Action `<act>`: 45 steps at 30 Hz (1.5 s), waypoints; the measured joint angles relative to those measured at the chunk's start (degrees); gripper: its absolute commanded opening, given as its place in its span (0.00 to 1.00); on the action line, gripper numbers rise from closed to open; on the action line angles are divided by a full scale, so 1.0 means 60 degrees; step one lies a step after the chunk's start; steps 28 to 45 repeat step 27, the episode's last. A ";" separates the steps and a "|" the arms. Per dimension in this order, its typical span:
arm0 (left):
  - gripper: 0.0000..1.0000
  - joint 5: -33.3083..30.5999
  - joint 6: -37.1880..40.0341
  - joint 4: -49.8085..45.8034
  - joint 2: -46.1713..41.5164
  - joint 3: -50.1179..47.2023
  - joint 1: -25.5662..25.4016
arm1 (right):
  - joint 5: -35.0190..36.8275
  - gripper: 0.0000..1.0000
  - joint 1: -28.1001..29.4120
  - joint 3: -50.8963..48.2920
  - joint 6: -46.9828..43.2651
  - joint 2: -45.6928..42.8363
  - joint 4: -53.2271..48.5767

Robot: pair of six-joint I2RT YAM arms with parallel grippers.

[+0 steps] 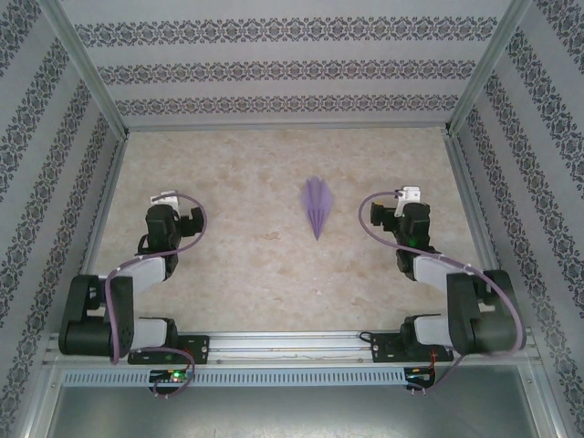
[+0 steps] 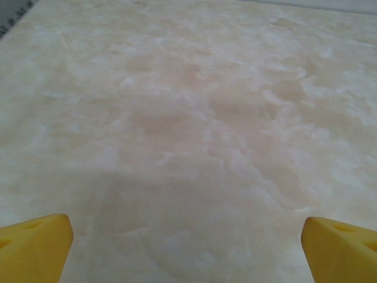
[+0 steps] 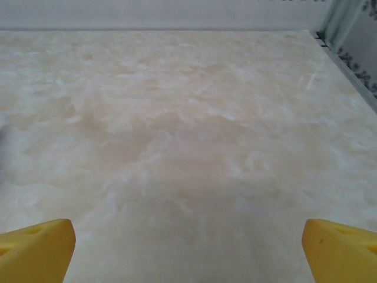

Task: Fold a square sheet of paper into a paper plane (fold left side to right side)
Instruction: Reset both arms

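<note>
Near edge: aluminium rail (image 1: 292, 345) carries both arm bases. Left arm (image 1: 137, 274) and right arm (image 1: 438, 269) reach forward over the marbled bench (image 1: 237, 274). Left pincer (image 1: 166, 195) (image 2: 188, 250): jaws spread wide, yellow fingertips (image 2: 35, 247) at the two lower corners of its wrist view, bare bench surface between them, gripping no object. Right pincer (image 1: 409, 193) (image 3: 188, 250): likewise spread wide, yellow fingertips (image 3: 35, 247) far apart, holding no object. A purple cable (image 1: 206, 222) loops out just right of the left pincer; a second cable (image 1: 362, 217) loops just left of the right pincer. Paper plane (image 1: 317, 208): slim lilac dart lying flat on the bench between the two pincers, to the right of the left one and to the left of the right one, well apart from both and roughly level with them. Its point faces the near edge, its broader end the far side. Open bench lies between each pincer and the plane. Ahead of the right pincer and to its right, a metal frame strip (image 3: 347, 65) borders the bench. Beyond the pincers: patterned back wall (image 1: 292, 73).
</note>
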 measured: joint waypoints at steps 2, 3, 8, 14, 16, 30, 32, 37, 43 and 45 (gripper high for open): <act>0.99 0.0310 0.0160 0.0597 0.0459 -0.0113 0.0015 | -0.0233 0.98 -0.0062 0.0000 -0.0106 0.0477 0.0597; 0.99 0.0419 0.0244 0.0867 0.0605 -0.0149 0.0036 | -0.0328 0.98 -0.0084 0.0000 -0.0146 0.0758 0.0947; 0.99 0.1045 0.0426 0.3024 0.1756 -0.0277 0.0197 | -0.0634 0.98 -0.0255 -0.0007 -0.0135 0.1603 0.1789; 0.99 0.1351 0.0561 0.3566 0.2361 -0.0339 0.0240 | -0.0652 0.98 -0.0495 0.0007 -0.0066 0.1603 0.2025; 0.99 0.1370 0.0572 0.3625 0.2361 -0.0259 0.0240 | -0.0652 0.98 -0.0495 0.0007 -0.0066 0.1603 0.2058; 0.99 0.1359 0.0568 0.3712 0.2361 -0.0251 0.0240 | -0.0645 0.98 -0.0474 0.0011 -0.0073 0.1603 0.2069; 0.99 0.1359 0.0568 0.3712 0.2361 -0.0251 0.0240 | -0.0645 0.98 -0.0474 0.0011 -0.0073 0.1603 0.2069; 0.99 0.1359 0.0568 0.3712 0.2361 -0.0251 0.0240 | -0.0645 0.98 -0.0474 0.0011 -0.0073 0.1603 0.2069; 0.99 0.1359 0.0568 0.3712 0.2361 -0.0251 0.0240 | -0.0645 0.98 -0.0474 0.0011 -0.0073 0.1603 0.2069; 0.99 0.1359 0.0568 0.3712 0.2361 -0.0251 0.0240 | -0.0645 0.98 -0.0474 0.0011 -0.0073 0.1603 0.2069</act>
